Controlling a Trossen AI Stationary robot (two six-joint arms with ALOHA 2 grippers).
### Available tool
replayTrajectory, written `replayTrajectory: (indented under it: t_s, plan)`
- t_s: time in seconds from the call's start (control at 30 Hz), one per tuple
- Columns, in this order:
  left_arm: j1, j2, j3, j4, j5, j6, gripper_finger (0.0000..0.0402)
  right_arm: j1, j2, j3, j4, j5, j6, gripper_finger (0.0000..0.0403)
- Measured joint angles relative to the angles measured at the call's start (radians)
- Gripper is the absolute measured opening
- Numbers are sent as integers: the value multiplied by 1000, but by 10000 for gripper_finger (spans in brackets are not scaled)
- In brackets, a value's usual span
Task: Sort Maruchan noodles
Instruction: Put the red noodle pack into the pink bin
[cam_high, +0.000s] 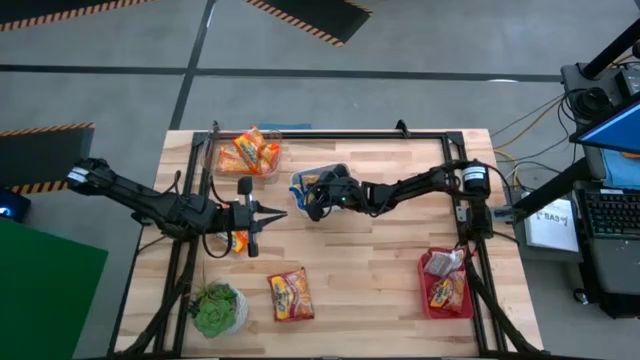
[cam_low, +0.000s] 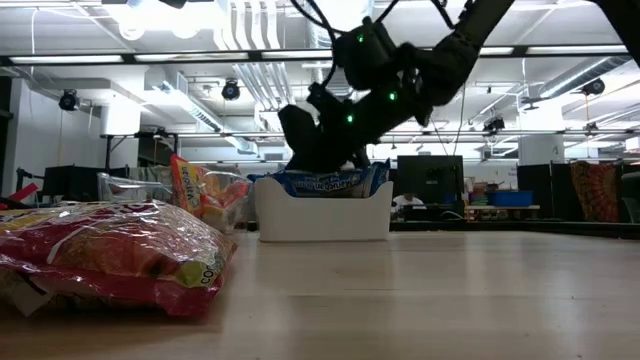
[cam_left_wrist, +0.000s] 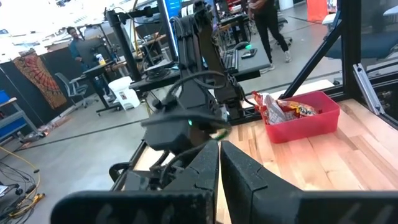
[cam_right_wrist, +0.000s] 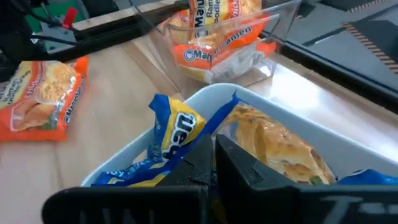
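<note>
The right gripper (cam_high: 318, 197) hangs over the white rectangular plastic bin (cam_low: 322, 216) at table centre, fingers closed on a crinkly blue Maruchan noodle packet (cam_right_wrist: 177, 134) inside it; the left gripper (cam_high: 268, 217) waits left, fingers together, empty

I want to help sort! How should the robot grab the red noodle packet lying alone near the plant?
The red noodle packet lies flat on the bare table, so come straight down from above. Pinch across its narrower width, near the middle, or catch a crinkly end seam. The left tool looks nearest; nothing crowds the packet except the plant off to one side.
</note>
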Motion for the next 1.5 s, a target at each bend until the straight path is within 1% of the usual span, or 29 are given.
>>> replayTrajectory:
  t_s: [0.1, 0.23, 0.33, 0.47, 0.63, 0.8, 0.9, 1.03, 1.13, 1.23, 1.4, 1.5]
  plan:
    - [0, 0, 0, 0, 0, -12, 0, 13, -85, 6, -37, -17, -34, 12]
    - [0, 2, 0, 5, 0, -56, 0, 55, -272, 4, -119, -18, -126, 12]
    - [0, 10, 1, 8, 1, -94, 0, 104, -401, -28, -216, -15, -187, 12]
    - [0, 22, 1, 11, 1, -151, 0, 191, -565, -115, -263, -15, -244, 12]
    - [0, 69, 1, 10, 2, -290, 0, 298, -720, -296, -276, -15, -241, 12]
    - [0, 158, 1, 0, 10, -440, 0, 357, -820, -444, -260, -16, -86, 12]
    - [0, 209, 1, -5, 95, -531, 0, 374, -839, -492, -267, -15, -21, 12]
    - [-1, 279, 23, -33, 225, -637, 0, 390, -842, -511, -260, -15, 13, 12]
    - [-1, 342, 84, -158, 305, -711, 0, 397, -833, -512, -259, -15, 14, 12]
    - [-4, 433, 176, -377, 387, -762, 0, 398, -834, -512, -258, -15, 14, 12]
    - [-27, 628, 341, -722, 498, -737, 0, 399, -834, -512, -258, -15, 22, 12]
    - [-43, 740, 410, -826, 534, -683, 0, 404, -834, -514, -258, -15, 29, 12]
